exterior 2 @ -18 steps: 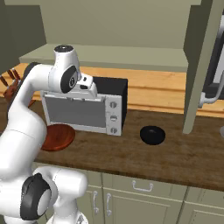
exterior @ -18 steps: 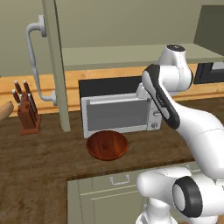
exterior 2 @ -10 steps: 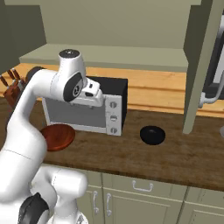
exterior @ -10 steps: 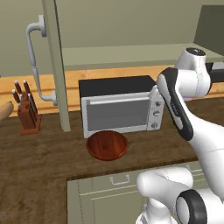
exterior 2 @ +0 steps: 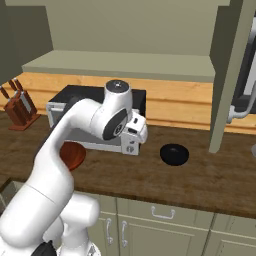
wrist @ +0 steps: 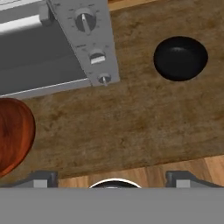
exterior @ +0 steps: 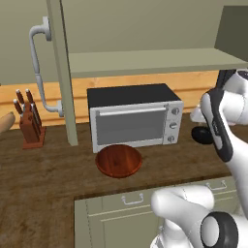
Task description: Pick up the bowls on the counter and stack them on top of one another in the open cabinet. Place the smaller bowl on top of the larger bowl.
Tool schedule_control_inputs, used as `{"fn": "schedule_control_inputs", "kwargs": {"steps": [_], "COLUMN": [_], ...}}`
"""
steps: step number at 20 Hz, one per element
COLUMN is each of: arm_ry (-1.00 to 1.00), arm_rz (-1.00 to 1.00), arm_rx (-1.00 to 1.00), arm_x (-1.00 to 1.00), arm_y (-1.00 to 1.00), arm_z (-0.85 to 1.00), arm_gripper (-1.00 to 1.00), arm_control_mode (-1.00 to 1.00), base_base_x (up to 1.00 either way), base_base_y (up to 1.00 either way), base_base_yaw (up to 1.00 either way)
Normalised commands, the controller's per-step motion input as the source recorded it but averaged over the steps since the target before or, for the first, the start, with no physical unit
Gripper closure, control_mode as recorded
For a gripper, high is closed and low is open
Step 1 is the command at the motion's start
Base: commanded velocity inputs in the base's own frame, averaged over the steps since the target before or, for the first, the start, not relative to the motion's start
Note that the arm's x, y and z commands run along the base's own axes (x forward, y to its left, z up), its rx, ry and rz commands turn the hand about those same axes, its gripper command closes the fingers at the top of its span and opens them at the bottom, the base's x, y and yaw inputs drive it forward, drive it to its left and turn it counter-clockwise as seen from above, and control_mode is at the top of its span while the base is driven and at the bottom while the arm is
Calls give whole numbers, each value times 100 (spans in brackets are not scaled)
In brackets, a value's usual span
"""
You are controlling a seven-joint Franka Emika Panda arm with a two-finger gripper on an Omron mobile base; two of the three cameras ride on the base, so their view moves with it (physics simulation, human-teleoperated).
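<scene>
The wide reddish-brown wooden bowl [exterior: 118, 161] rests on the dark counter [exterior: 43, 174] in front of the toaster oven, and shows at the left edge of the hand view [wrist: 13, 133]. The small black bowl [exterior 2: 174, 154] sits to the right of the oven, at the upper right in the hand view [wrist: 180, 58]. My gripper [exterior 2: 140, 135] hangs above the counter by the oven's right end, between the two bowls. It is open [wrist: 111, 179], its fingertips [wrist: 41, 179] far apart with nothing between them. The open cabinet's shelf [exterior 2: 120, 65] lies bare above.
A black and silver toaster oven [exterior: 133, 118] stands at the back of the counter under the shelf. A knife block [exterior: 30, 121] is at the far left. The cabinet door [exterior 2: 227, 75] with its curved handle [exterior 2: 245, 105] hangs open to the right.
My arm has swung right, from in front of the toaster oven to its right end, closer to the black bowl. The bowls have not moved.
</scene>
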Motion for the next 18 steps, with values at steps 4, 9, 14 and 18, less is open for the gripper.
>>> {"fn": "schedule_control_inputs", "kwargs": {"steps": [4, 9, 14, 18], "arm_ry": [0, 3, 7, 7], "arm_rz": [-13, -12, -7, -6], "arm_rx": [5, 8, 5, 8], "arm_x": [0, 10, 36, 43], "arm_y": [-90, -87, -62, -60], "arm_z": [-40, -30, -25, -9], "arm_gripper": [-100, -100, -100, -100], "arm_control_mode": [-100, -100, -100, -100], "base_base_x": [0, 0, 0, 0], "base_base_y": [0, 0, 0, 0], "base_base_yaw": [0, 0, 0, 0]}}
